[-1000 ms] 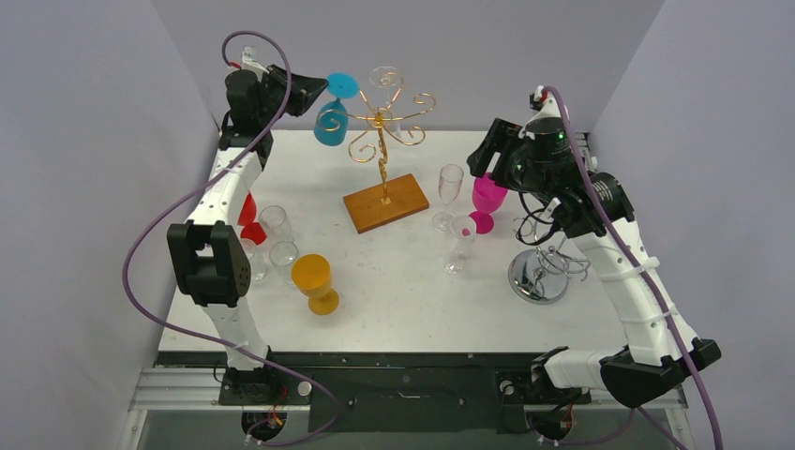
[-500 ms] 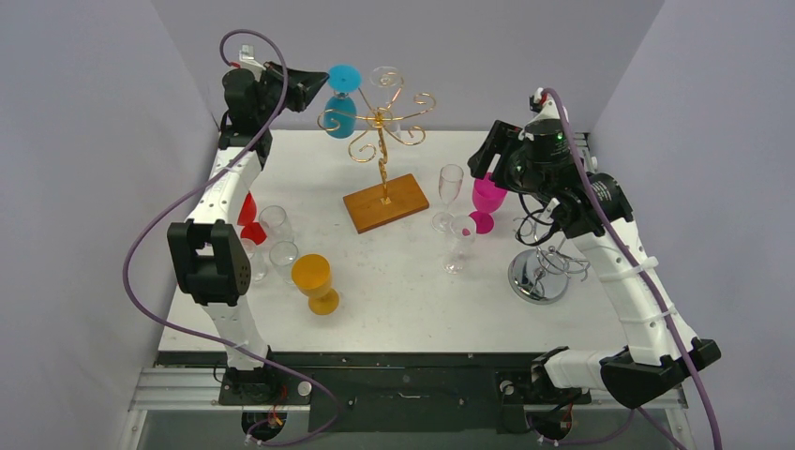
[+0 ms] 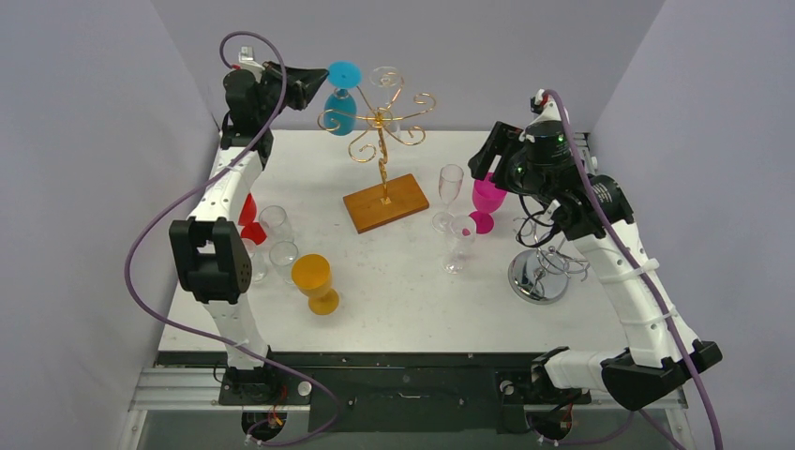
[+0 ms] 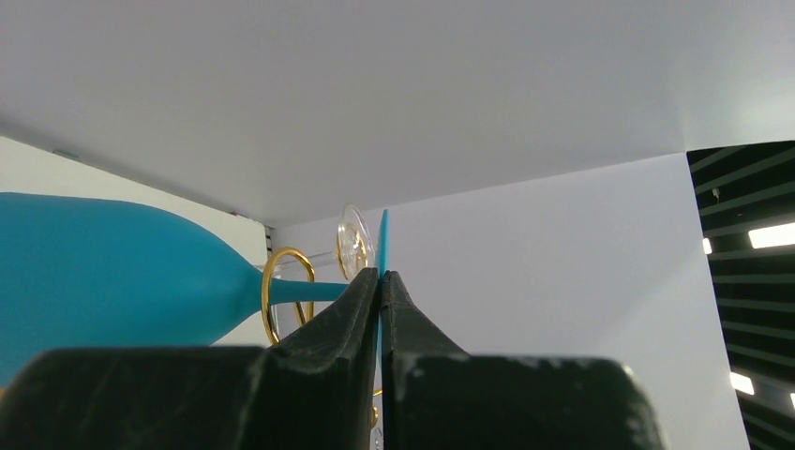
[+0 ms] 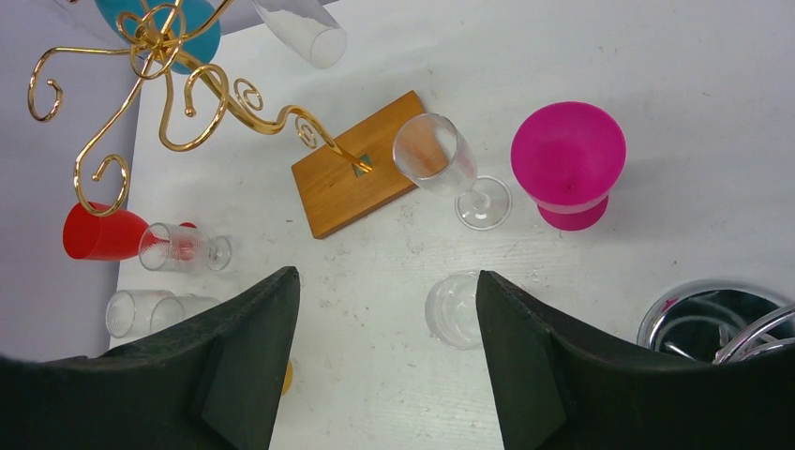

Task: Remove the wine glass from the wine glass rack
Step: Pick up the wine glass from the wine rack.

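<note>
The gold wire wine glass rack (image 3: pixel 380 127) stands on its brown wooden base (image 3: pixel 385 202) at the back middle of the table. A blue wine glass (image 3: pixel 340 111) hangs upside down on its left arm, the stem (image 4: pixel 309 291) passing through a gold loop (image 4: pixel 281 281). My left gripper (image 3: pixel 314 84) is shut on the thin edge of the glass's blue foot (image 4: pixel 382 234). A clear glass (image 3: pixel 386 80) hangs on the rack's far side. My right gripper (image 5: pixel 386 272) stands open above the table, to the right of the rack, holding nothing.
A pink goblet (image 3: pixel 486 197), a clear flute (image 3: pixel 451 187) and a small clear glass (image 3: pixel 459 246) stand right of the rack. A chrome stand (image 3: pixel 539 272) sits at the right. A red cup (image 3: pixel 248 216), clear glasses (image 3: pixel 277 225) and an orange goblet (image 3: pixel 314 277) are at the left.
My left gripper closed on the blue glass's foot and rose slightly. The blue bowl swung right, closer to the rack's stem. The right arm has barely moved.
</note>
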`<state>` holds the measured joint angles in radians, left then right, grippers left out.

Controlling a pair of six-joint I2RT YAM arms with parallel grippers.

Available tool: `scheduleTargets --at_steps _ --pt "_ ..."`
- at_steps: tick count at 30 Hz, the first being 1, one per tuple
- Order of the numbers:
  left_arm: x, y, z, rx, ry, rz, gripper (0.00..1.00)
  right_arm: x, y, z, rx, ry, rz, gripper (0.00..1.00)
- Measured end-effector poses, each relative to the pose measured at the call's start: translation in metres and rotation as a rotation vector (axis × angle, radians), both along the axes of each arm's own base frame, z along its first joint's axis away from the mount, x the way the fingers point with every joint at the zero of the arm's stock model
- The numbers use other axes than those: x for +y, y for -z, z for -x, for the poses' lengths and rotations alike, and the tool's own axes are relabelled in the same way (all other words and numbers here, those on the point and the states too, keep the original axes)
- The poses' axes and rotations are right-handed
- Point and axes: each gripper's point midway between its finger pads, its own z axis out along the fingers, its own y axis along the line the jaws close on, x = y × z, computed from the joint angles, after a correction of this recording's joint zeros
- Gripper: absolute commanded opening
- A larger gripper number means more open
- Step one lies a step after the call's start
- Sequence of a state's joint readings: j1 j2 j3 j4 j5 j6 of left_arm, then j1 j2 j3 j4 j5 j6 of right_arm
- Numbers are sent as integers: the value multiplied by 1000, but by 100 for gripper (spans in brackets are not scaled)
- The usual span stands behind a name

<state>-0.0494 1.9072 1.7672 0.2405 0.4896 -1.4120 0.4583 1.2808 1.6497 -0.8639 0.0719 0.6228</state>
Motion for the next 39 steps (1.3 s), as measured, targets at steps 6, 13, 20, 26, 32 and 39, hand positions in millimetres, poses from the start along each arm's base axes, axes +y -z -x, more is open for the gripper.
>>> scheduleTargets --at_steps 6,13,20,26,32,39 --pt "1 13 -10 35 -15 30 0 0 1 1 2 2 -3 64" --pt "-7 25 -15 67 -3 41 0 -1 1 2 0 2 -3 64" --pt "-13 23 -11 56 28 51 0 -1 4 2 4 2 -1 64" --pt "-16 35 -3 90 56 53 0 0 4 1 -2 2 -5 64" --pt "-17 34 14 99 83 60 0 0 2 0 -7 5 -15 64" --pt "-6 11 31 60 75 67 0 1 2 0 -6 8 -20 64"
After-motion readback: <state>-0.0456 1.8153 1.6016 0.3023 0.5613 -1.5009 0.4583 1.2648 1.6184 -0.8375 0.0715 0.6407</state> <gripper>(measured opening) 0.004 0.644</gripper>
